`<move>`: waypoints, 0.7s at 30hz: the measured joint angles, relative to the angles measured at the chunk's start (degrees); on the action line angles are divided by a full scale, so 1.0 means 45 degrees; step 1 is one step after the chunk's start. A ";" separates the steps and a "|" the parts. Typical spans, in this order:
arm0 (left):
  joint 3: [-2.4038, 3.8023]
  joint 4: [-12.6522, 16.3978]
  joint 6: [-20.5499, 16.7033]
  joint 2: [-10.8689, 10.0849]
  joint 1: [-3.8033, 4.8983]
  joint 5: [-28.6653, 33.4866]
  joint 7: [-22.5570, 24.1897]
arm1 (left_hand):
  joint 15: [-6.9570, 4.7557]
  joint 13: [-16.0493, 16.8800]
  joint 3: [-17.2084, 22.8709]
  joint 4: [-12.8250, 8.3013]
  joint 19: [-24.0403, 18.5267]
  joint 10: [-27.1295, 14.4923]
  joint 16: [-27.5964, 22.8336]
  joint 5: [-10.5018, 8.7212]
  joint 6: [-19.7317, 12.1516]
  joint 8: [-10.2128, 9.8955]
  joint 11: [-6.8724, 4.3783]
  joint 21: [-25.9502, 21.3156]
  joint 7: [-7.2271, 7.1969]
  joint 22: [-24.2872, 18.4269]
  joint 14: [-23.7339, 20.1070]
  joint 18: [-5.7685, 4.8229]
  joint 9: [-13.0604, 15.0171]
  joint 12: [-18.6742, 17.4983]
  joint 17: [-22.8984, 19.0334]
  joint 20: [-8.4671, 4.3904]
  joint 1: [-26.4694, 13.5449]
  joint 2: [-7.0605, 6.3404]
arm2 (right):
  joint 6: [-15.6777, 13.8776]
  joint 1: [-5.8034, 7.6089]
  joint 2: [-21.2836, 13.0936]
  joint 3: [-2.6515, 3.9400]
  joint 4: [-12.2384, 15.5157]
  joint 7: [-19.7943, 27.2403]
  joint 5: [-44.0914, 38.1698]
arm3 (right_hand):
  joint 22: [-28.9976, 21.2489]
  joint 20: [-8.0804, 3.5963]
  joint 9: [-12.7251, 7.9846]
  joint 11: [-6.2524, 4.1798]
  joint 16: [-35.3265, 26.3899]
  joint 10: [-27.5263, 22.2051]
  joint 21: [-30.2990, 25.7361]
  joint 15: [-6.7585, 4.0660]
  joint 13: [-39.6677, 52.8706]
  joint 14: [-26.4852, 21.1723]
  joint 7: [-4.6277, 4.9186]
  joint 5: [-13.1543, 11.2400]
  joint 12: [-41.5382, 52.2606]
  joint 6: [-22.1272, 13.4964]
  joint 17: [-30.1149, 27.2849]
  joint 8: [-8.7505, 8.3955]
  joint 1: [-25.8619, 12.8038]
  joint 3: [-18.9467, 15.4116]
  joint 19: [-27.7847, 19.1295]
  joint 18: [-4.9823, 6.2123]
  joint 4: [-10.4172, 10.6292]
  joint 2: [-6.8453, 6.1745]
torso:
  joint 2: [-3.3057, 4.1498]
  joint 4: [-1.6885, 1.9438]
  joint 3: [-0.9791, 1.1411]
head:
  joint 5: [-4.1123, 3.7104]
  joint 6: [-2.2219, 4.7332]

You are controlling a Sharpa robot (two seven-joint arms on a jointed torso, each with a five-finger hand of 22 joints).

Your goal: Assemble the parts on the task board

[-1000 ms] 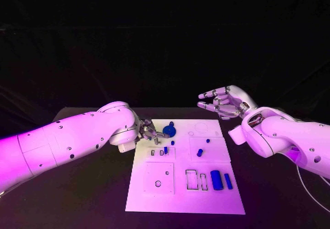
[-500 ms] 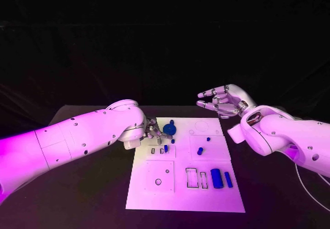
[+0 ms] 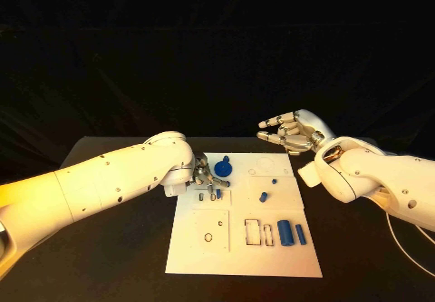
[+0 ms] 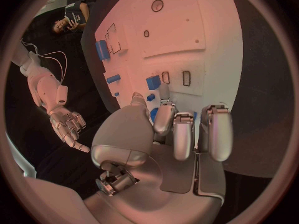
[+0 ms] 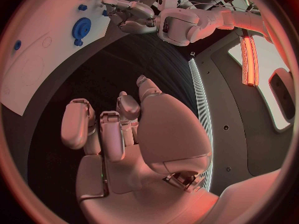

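here we see the task board (image 3: 217,251) lying flat in the middle of the black table (image 3: 100,251), its long axis running from the near edge toward the far edge. our left hand (image 3: 207,176) sits low over the board's far left part, fingers pointed down at a small blue part (image 3: 219,194) that stands upright by the little slots there; from the left wrist view a fingertip (image 4: 164,91) reaches just beside that blue piece (image 4: 153,82), but we cannot tell whether the fingers actually pinch it. just beyond the hand lies a round blue gear (image 3: 223,168) near the far edge. two long blue bars (image 3: 291,234) lie side by side near the board's right edge, their long axes pointing near to far. our right hand (image 3: 288,135) hangs above the table past the board's far right corner, fingers loosely curled and apart, grasping nothing.
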 measured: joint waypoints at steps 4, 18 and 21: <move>-0.0017 -0.0099 0.0114 0.0067 -0.0047 0.0001 -0.0004 | 0.0000 0.0000 0.0000 0.0000 0.0000 0.0000 0.0000 0.0000 0.0000 0.0047 0.0001 0.0000 0.0000 -0.0001 0.0000 0.0000 0.0043 0.0000 -0.0001 0.0000 0.0036 0.0035 | 0.0028 -0.0001 0.0011 -0.0003 -0.0010 -0.0038 -0.0008 | 0.0000 0.0000 0.0000 0.0000 0.0000 0.0000 0.0000 0.0000 0.0000 0.0000 0.0000 0.0000 0.0000 0.0000 0.0000 0.0000 0.0000 -0.0030 0.0000 -0.0001 -0.0030 0.0000 | 0.0001 0.0007 -0.0002 | -0.0026 -0.0034; -0.0055 -0.0206 0.0275 0.0182 -0.0086 0.0003 -0.0013 | 0.0000 0.0028 0.0009 -0.0008 -0.0001 -0.0024 0.0000 0.0000 -0.0093 0.0147 0.0025 0.0000 -0.0001 -0.0002 0.0000 0.0000 0.0235 -0.0004 -0.0002 0.0000 0.0411 0.0091 | 0.0150 -0.0020 0.0126 -0.0023 -0.0103 -0.0121 -0.0033 | -0.0035 0.0000 -0.0002 0.0000 0.0000 0.0000 0.0000 0.0000 -0.0015 0.0000 0.0000 0.0072 0.0000 0.0000 -0.0002 0.0000 0.0000 -0.0030 0.0000 0.0000 -0.0030 0.0000 | 0.0001 0.0055 0.0009 | -0.0067 -0.0100; -0.0080 -0.0255 0.0281 0.0209 -0.0101 0.0005 -0.0014 | 0.0000 0.0031 0.0055 -0.0055 -0.0001 -0.0039 0.0000 0.0000 -0.0185 0.0148 0.0039 0.0000 0.0001 -0.0002 0.0000 0.0001 0.0298 -0.0005 -0.0002 0.0000 0.0489 0.0120 | 0.0188 -0.0026 0.0130 -0.0028 -0.0121 -0.0135 -0.0036 | -0.0035 0.0000 0.0009 0.0000 0.0000 0.0000 0.0000 0.0000 -0.0015 0.0000 0.0000 0.0071 0.0000 -0.0001 -0.0002 0.0000 0.0000 -0.0030 0.0000 0.0000 -0.0030 0.0000 | 0.0001 0.0056 0.0007 | -0.0062 -0.0103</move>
